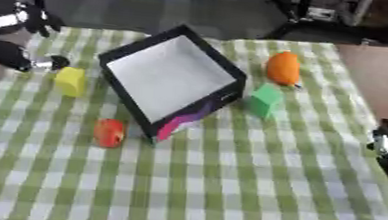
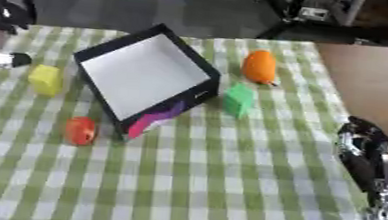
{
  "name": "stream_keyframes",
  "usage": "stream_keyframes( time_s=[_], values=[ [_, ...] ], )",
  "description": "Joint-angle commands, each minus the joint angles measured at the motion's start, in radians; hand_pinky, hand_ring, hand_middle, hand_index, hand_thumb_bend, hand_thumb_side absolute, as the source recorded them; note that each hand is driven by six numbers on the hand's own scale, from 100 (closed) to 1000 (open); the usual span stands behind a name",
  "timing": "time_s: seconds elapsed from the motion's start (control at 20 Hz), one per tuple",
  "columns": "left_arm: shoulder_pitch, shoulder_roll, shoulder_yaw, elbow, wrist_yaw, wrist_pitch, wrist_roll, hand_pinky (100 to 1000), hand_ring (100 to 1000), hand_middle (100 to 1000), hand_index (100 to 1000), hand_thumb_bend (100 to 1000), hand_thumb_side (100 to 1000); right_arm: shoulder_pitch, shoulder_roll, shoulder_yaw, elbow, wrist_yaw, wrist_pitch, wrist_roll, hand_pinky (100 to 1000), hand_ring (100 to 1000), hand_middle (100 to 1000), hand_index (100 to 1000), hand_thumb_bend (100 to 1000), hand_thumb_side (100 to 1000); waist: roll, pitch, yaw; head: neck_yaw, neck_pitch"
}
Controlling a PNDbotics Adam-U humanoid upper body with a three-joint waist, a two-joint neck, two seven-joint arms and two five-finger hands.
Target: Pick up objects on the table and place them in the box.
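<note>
A black box (image 1: pixel 227 71) with a white inside stands tilted in the middle of the checked table. Left of it lies a yellow block (image 1: pixel 70 81), and a red round object (image 1: pixel 108 132) sits below that, near the box's lower corner. On the box's right are a green block (image 1: pixel 265 101) and, farther back, an orange object (image 1: pixel 283 67). My left hand (image 1: pixel 7 54) hovers at the left edge, just up and left of the yellow block, with nothing seen in it. My right hand (image 2: pixel 366 147) rests open at the right edge, away from all objects.
The green-and-white checked cloth (image 1: pixel 226 185) covers the table and is bare in the near half. A brown bare strip of table (image 2: pixel 375 82) lies to the right. Chair legs and dark gear stand beyond the far edge.
</note>
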Motion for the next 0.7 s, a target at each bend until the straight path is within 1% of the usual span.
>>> stream_keyframes(
  time_s=[0.05, 0.15, 0.3, 0.35, 0.5, 0.65, 0.7],
  values=[
    [-0.083, -0.003, -0.005, 0.082, -0.058, -0.028, -0.057, 817, 764, 786, 906, 510, 576, -0.011, -0.020, -0.004, -0.012, -0.002, -0.002, 0.001, 779, 541, 603, 783, 100, 542, -0.011, -0.018, 0.006, -0.008, -0.002],
    [-0.119, -0.027, -0.003, 0.137, -0.092, -0.051, -0.090, 818, 765, 786, 906, 521, 563, -0.010, -0.020, -0.006, -0.011, -0.003, -0.001, -0.001, 779, 541, 603, 783, 100, 542, -0.014, -0.018, 0.009, -0.010, -0.002],
    [-0.151, -0.057, 0.010, 0.212, -0.138, -0.094, -0.134, 822, 769, 790, 905, 549, 546, -0.010, -0.019, -0.006, -0.011, -0.003, -0.001, -0.001, 779, 541, 603, 783, 100, 542, -0.017, -0.018, 0.011, -0.013, -0.002],
    [-0.159, -0.065, 0.013, 0.237, -0.154, -0.109, -0.140, 823, 770, 790, 906, 556, 527, -0.010, -0.019, -0.006, -0.011, -0.003, -0.001, -0.001, 779, 541, 603, 783, 100, 542, -0.018, -0.018, 0.011, -0.014, -0.002],
    [-0.178, -0.095, 0.013, 0.306, -0.202, -0.142, -0.132, 826, 774, 793, 907, 593, 489, -0.011, -0.018, -0.005, -0.011, -0.004, -0.002, 0.001, 779, 541, 603, 783, 100, 542, -0.020, -0.018, 0.012, -0.015, -0.002],
    [-0.187, -0.125, 0.015, 0.351, -0.252, -0.147, -0.100, 826, 773, 792, 908, 590, 464, -0.013, -0.016, -0.003, -0.010, -0.005, -0.002, 0.003, 779, 541, 603, 783, 100, 543, -0.023, -0.017, 0.011, -0.014, -0.002],
    [-0.189, -0.135, 0.018, 0.362, -0.269, -0.146, -0.085, 826, 775, 791, 909, 581, 420, -0.013, -0.016, -0.003, -0.010, -0.005, -0.002, 0.003, 779, 541, 603, 783, 100, 542, -0.025, -0.017, 0.010, -0.014, -0.002]
  ],
)
